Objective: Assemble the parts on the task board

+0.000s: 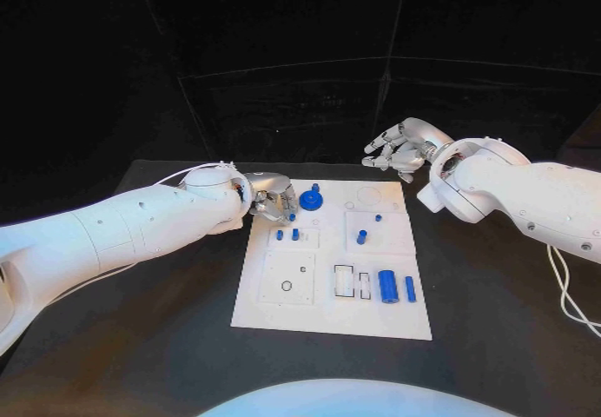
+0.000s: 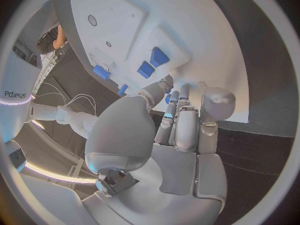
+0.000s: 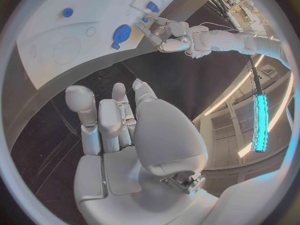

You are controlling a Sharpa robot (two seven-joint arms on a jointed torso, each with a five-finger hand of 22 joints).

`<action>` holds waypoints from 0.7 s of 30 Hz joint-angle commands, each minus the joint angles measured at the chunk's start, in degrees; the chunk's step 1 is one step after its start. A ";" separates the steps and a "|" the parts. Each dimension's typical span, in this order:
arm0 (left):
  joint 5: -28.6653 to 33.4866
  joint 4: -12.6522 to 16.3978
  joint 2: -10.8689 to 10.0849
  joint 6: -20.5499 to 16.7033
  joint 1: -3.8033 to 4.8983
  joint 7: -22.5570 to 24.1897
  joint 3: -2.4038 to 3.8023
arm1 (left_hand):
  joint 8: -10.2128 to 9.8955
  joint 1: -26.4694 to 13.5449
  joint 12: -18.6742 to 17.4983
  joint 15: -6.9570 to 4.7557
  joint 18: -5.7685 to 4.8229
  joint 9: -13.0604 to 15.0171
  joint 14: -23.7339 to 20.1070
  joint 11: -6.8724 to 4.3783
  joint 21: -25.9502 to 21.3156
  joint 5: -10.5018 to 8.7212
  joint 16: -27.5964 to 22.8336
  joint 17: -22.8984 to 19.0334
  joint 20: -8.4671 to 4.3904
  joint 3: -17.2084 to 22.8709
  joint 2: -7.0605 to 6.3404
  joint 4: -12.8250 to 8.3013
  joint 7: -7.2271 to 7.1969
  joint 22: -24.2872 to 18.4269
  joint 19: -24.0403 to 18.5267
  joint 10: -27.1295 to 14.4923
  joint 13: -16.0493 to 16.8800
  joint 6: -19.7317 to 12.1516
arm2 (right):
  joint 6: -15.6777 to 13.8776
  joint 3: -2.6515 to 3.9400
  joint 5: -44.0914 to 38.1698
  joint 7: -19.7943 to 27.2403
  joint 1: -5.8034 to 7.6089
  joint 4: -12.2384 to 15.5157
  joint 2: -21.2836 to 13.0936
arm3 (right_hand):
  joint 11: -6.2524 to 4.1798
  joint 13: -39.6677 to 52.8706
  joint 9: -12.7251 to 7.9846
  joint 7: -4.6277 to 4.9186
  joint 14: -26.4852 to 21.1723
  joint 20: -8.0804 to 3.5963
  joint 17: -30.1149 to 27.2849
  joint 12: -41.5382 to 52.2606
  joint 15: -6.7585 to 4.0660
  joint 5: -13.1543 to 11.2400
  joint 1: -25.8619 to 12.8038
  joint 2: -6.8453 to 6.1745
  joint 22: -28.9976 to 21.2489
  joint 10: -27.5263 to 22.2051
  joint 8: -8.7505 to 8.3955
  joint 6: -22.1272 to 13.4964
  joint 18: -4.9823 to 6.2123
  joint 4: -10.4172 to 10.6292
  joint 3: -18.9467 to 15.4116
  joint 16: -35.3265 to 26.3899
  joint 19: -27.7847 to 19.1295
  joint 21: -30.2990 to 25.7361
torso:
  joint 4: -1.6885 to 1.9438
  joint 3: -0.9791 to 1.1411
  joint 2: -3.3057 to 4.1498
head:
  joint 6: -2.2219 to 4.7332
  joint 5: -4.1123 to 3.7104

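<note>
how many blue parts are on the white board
9 in the head view: a round part at the far edge, a small peg just behind it, another at the left fingertips, two pegs at centre-left, two pieces right of them, two cylinders nearest. The left hand may hide more.

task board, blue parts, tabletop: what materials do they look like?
Task board: white matte plate, likely plastic, with recessed outlines and no glare.
Blue parts, e.g. the cylinder: uniform saturated blue with a soft sheen, probably moulded or printed plastic.
Table: black, dull, non-reflective; a matte coating or a mat, can't tell which.
</note>
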 commanded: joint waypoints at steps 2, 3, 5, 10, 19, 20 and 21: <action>0.90 -0.21 -0.56 -1.98 0.06 -0.28 0.04 | -1.04 0.16 -1.60 0.75 0.23 0.04 0.80 0.40 -2.51 -0.22 -0.36 -0.22 0.30 -0.80 -0.81 -0.38 0.15 -2.64 -0.80 -2.84 -0.09 -1.23 | 2.03 0.04 -0.06 -0.03 0.12 -1.10 -0.16 | 0.25 -6.82 -0.07 0.17 -0.18 0.03 -4.51 -8.20 0.14 0.19 0.99 -0.05 -3.68 -0.51 0.39 -0.57 0.89 1.25 0.32 -4.49 -0.38 -2.96 | -0.04 -0.02 -0.02 | 0.14 -0.06; 1.11 -0.23 -0.74 -2.30 0.06 -0.20 0.04 | -1.31 0.32 -2.08 0.87 0.29 0.07 0.79 0.56 -2.96 -0.21 -0.36 -0.28 0.40 -1.11 -0.77 -0.45 0.21 -3.08 -0.90 -3.83 -0.07 -1.44 | 2.46 0.04 -0.21 -0.02 0.12 -1.41 -0.19 | 0.40 -9.01 -0.09 0.34 0.33 0.22 -4.95 -10.65 0.04 0.11 1.25 -0.14 -3.24 -0.33 0.42 -0.70 0.62 1.56 0.48 -4.88 0.30 -2.76 | -0.03 -0.02 -0.03 | 0.24 -0.09; 1.96 -0.15 -1.31 -3.08 0.06 0.09 0.06 | -1.74 0.72 -2.79 1.13 0.36 0.13 0.80 0.94 -3.49 -0.21 -0.29 -0.30 0.62 -1.84 -0.56 -0.59 0.35 -3.56 -0.91 -5.49 0.03 -1.60 | 3.63 0.04 -1.23 0.11 0.12 -2.16 -0.32 | 0.70 -12.63 -0.10 0.58 1.36 0.14 -4.50 -14.72 0.37 -0.29 1.91 -0.74 -0.98 -0.53 0.54 -0.68 0.37 1.73 0.65 -4.25 1.91 -1.29 | -0.01 -0.03 -0.06 | 0.28 0.05; 4.72 0.85 -3.68 -5.57 0.06 2.30 0.29 | -1.50 1.28 -2.53 1.31 0.47 0.37 0.89 1.09 -4.02 -0.19 0.01 0.03 0.84 -2.61 0.23 -0.66 0.77 -4.08 -0.73 -5.56 0.22 -0.28 | 4.83 0.03 -7.16 0.64 0.08 -2.46 -1.11 | 0.84 -18.96 -0.13 0.40 2.12 0.19 -3.48 -20.70 0.36 -1.49 4.18 -1.37 1.05 1.37 0.62 0.77 0.08 1.27 1.85 -2.93 3.30 0.07 | -0.06 0.05 -0.09 | 0.09 0.23; 37.49 4.49 -9.09 -12.04 0.15 15.79 1.03 | 1.19 1.55 2.57 0.15 1.03 1.00 0.62 -0.50 -6.45 -0.18 -0.20 -0.95 -0.01 -1.16 2.83 -0.39 0.38 -6.49 -1.20 5.39 1.35 5.82 | 6.59 -0.07 -25.87 2.45 -0.88 1.22 -4.64 | 0.01 -25.19 -0.19 -1.00 2.50 -0.03 -2.53 -26.02 -0.03 -4.74 7.86 -2.66 2.43 4.25 -0.03 5.90 -0.23 0.08 5.00 -1.54 3.92 0.97 | 0.00 -0.09 -0.01 | 1.26 -2.14; 42.09 5.07 -9.49 -12.02 0.15 17.48 1.04 | 1.20 1.42 2.51 0.12 1.29 0.92 0.16 -0.55 -7.96 -0.20 -0.86 -2.34 -0.07 -1.04 2.92 -0.34 0.34 -8.01 -1.84 5.47 1.23 5.92 | 6.92 -0.08 -27.37 2.52 -1.09 1.64 -4.93 | 0.03 -25.60 -0.20 -1.09 2.52 -0.02 -2.49 -26.37 -0.02 -4.87 7.93 -2.82 2.53 4.33 -0.16 6.22 -0.24 0.11 5.18 -1.46 3.94 1.03 | -0.01 -0.09 -0.01 | 1.31 -2.23; 46.63 5.68 -9.86 -11.84 0.15 19.14 1.04 | 1.20 1.22 2.40 0.12 1.55 0.84 -0.38 -0.53 -9.54 -0.19 -1.64 -3.97 -0.11 -0.97 2.98 -0.25 0.34 -9.58 -2.52 5.44 1.10 6.00 | 7.25 -0.10 -28.84 2.55 -1.32 2.01 -5.17 | 0.06 -26.07 -0.21 -1.16 2.54 0.01 -2.42 -26.77 -0.01 -5.04 7.97 -2.99 2.61 4.40 -0.32 6.56 -0.27 0.16 5.37 -1.36 3.95 1.09 | -0.02 -0.08 -0.02 | 1.37 -2.33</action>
